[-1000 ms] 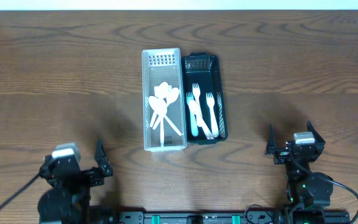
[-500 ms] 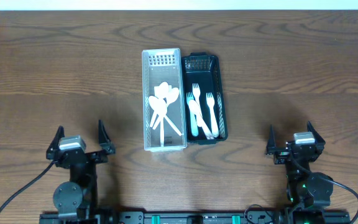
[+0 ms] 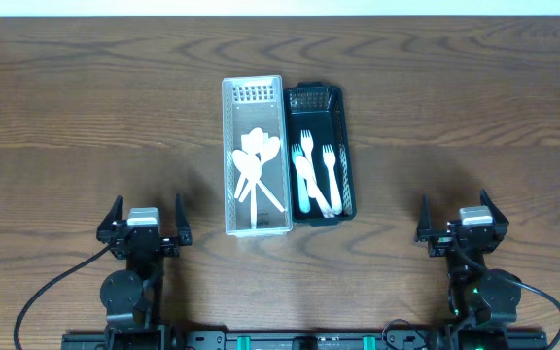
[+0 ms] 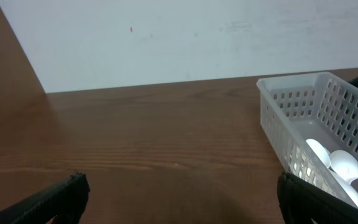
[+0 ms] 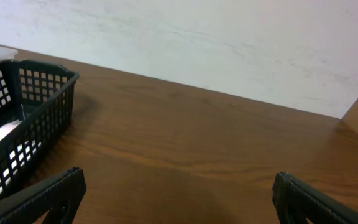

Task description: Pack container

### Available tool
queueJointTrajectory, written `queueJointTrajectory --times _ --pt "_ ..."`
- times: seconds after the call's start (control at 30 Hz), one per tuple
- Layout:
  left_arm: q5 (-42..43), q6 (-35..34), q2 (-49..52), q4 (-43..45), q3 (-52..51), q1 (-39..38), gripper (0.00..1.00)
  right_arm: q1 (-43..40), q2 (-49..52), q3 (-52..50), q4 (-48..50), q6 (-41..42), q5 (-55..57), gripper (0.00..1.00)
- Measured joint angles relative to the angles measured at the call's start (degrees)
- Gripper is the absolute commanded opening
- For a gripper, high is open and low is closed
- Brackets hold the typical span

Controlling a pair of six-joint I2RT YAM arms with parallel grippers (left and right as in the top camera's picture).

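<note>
The table point(image 3: 66, 97) is brown wood with wavy grain and a soft shine. The white basket point(image 3: 227, 156) is cloudy plastic full of holes. The dark basket point(image 3: 348, 165) is plastic mesh. The spoons point(image 3: 253, 156) and forks point(image 3: 315, 175) are smooth, pale plastic.

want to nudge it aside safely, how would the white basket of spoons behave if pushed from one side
Probably light: the white basket looks like thin perforated plastic, so it should slide easily on the smooth wooden table. Pushed high on its wall, it might flex. The loose spoons would likely shift.
</note>
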Motion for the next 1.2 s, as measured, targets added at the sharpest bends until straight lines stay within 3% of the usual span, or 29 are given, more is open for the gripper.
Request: queueJointTrajectory --times 0.37,0.77,1.2 --pt "0.44 -4.33 0.0 -0.02 0.0 0.0 0.98 0.0 0.0 0.0 0.0 0.26 0.02 0.99" --pt "0.61 0.2 0.0 -0.02 0.0 -3.17 0.98 0.0 0.0 0.0 0.0 0.39 0.02 0.99" --pt "0.63 0.72 0.0 -0.02 0.0 -3.41 0.98 0.0 0.0 0.0 0.0 0.39 0.02 0.99"
